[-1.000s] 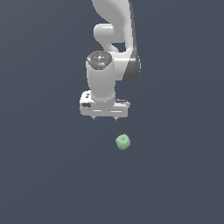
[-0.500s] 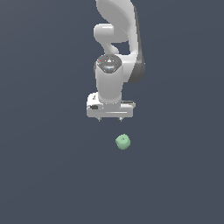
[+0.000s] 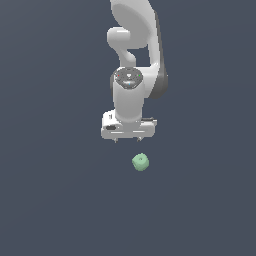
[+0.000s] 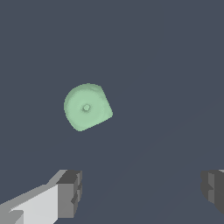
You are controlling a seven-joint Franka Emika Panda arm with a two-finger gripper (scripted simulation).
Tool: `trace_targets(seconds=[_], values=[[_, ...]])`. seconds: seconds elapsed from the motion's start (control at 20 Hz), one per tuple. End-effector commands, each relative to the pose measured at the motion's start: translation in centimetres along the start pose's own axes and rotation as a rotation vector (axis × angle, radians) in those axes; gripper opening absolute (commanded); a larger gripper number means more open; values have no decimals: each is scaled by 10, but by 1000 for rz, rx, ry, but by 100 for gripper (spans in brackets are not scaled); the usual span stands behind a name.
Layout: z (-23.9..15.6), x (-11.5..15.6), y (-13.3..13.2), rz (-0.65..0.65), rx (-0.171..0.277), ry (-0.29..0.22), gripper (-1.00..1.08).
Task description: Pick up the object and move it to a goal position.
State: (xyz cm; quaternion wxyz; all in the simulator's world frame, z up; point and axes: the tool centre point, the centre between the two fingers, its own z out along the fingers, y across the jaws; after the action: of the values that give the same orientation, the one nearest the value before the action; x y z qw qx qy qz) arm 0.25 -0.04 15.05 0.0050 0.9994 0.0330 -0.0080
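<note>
fingers point(image 4: 70, 192) spread wide apart, nothing btwn them, one dark pad each side in the wrist view. the object point(image 3: 140, 161), small mint-green rounded chunk w/ a round dimple on its top face, sits alone on the plain dark desk point(image 3: 55, 200), just below the fingers in the exterior view and a bit toward that view's right, not touching. white arm point(image 3: 132, 95) rises above, fingers pointing down.
</note>
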Motion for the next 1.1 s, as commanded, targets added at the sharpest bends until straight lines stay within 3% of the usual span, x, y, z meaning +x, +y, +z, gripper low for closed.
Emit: trace_targets(seconds=[0.0, 0.6, 1.05], values=[[6, 6, -6, -45, -1, 1, 100], [48, 46, -47, -345, 2, 13, 100], [60, 55, -58, -421, 6, 18, 100]])
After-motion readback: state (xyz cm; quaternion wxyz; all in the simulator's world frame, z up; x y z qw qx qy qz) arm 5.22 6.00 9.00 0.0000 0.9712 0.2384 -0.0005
